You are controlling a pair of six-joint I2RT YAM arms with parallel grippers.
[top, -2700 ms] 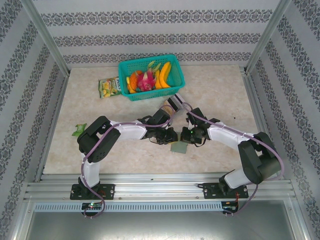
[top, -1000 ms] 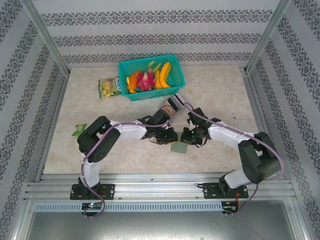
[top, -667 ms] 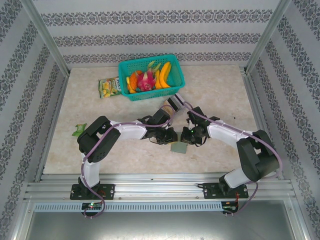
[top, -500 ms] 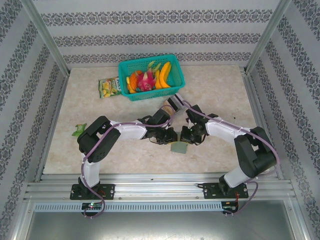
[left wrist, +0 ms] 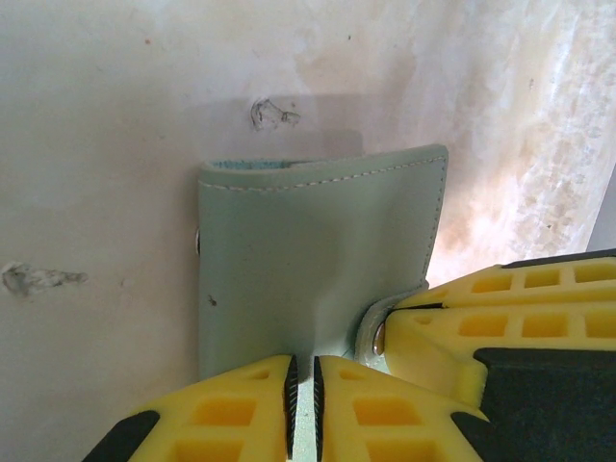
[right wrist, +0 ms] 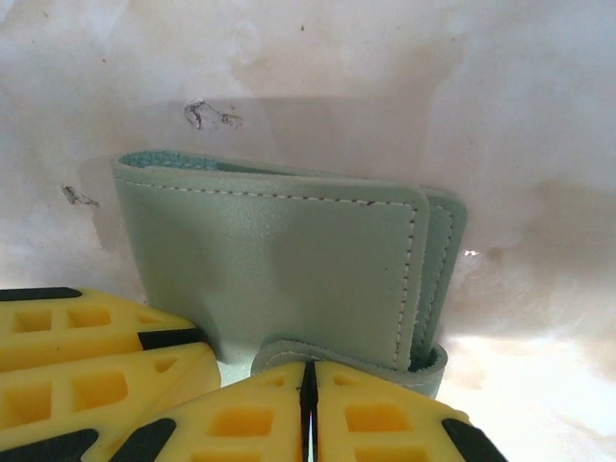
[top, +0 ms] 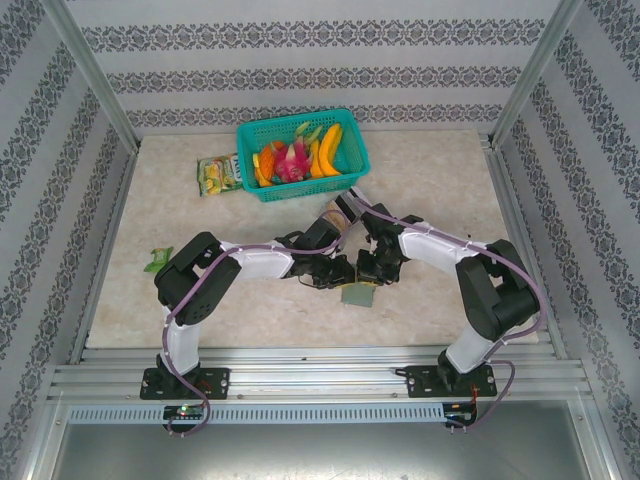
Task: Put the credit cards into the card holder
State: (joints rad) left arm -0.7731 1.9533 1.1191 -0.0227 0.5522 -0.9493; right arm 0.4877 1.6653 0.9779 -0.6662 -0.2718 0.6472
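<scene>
Near the middle of the table (top: 440, 180), between the two arms, sits the folded grey-green card holder (top: 357, 294). The left gripper (left wrist: 301, 373) pinches one edge, fingers almost together. The right gripper (right wrist: 309, 373) is clamped on its flap, just beside.

A teal basket (top: 310, 187) of fruit (top: 295, 160) stands well beyond the left gripper (top: 340, 274); a snack packet (top: 218, 175) lies just left of the basket; a green scrap (top: 157, 262) lies far left of that gripper, on the pale table (top: 440, 180).

Open tabletop (top: 440, 185) right of basket (top: 305, 189)
</scene>
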